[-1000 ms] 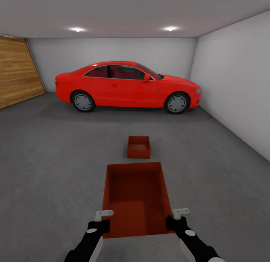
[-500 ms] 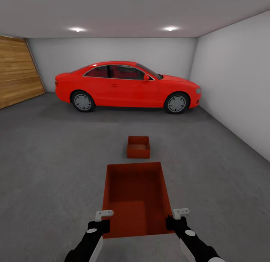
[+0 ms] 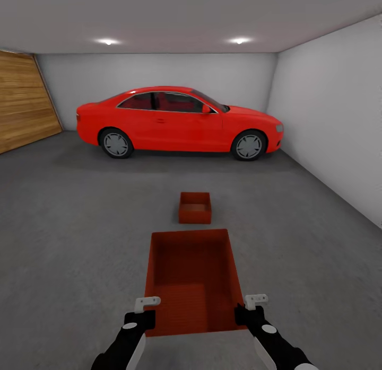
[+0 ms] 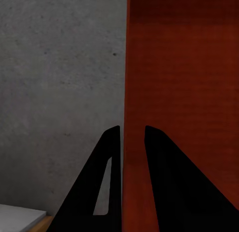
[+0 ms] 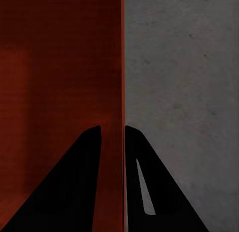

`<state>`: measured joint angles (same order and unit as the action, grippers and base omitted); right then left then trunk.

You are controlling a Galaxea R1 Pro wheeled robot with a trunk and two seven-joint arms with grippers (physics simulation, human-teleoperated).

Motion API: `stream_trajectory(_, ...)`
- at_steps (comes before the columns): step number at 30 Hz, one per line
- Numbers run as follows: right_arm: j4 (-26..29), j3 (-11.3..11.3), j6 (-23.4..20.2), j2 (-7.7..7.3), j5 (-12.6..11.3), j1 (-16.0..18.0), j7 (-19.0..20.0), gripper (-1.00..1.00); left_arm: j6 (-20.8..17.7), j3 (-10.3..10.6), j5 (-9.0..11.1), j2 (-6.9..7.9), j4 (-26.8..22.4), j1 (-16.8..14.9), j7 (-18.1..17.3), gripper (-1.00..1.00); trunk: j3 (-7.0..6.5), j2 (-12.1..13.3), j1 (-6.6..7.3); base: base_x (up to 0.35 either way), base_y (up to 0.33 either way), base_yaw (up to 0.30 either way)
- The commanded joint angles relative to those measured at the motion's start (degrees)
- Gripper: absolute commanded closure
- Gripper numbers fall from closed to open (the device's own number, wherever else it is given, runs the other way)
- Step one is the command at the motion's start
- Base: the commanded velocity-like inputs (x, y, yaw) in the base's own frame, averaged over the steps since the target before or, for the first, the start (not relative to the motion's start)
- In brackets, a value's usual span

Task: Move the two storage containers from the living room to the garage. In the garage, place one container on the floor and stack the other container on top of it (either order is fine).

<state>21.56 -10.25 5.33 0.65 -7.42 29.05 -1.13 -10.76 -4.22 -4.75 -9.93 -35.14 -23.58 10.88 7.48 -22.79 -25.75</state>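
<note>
Left gripper (image 3: 142,313) clamps the left wall of the near storage container (image 3: 191,277) at its near corner; in the left wrist view the two black fingers (image 4: 107,182) straddle that rust-red wall (image 4: 179,92), one finger outside over grey concrete, one inside. Right gripper (image 3: 249,309) clamps the right wall at the opposite near corner; the right wrist view shows the same arrangement — wall edge (image 5: 59,67) pinched in the narrow gap between the fingers (image 5: 79,187). The container sits between the two grippers, carried above the floor (image 3: 69,243), open top upward, long axis pointing away from the robot.

Storage containers counted: two; the far storage container (image 3: 194,208) rests on the floor directly beyond the carried one, well apart from both grippers, in the middle of the garage floor. Grippers: two — both closed on the carried bin. One red car (image 3: 178,122) stands along the rear wall; two ceiling lights (image 3: 107,42); a wood-panelled door (image 3: 24,107) at the left edge.
</note>
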Motion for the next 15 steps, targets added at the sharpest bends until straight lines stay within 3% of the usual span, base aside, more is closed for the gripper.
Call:
stream_trajectory(1, -0.11, -1.08, 0.21, -0.13, -0.84, 0.05, 0.16, 1.0, -0.4, -0.6, -0.79, -0.07, -0.37, -0.06, 0.1, 1.0, 0.12, -0.13, -0.03, 0.0, 0.0, -0.004)
stream_trajectory(6, -0.11, -1.08, 0.21, -0.13, -0.84, 0.03, 0.16, 1.0, -0.4, -0.54, -0.79, -0.07, -0.37, -0.06, 0.1, 1.0, 0.12, -0.13, -0.03, 0.006, 0.0, 0.0)
stream_trajectory(15, -0.11, -1.08, 0.21, -0.13, -0.84, 0.05, 0.16, 1.0, -0.4, -0.52, -0.79, -0.07, -0.37, -0.06, 0.1, 1.0, 0.12, -0.13, -0.03, 0.115, 0.0, 0.0)
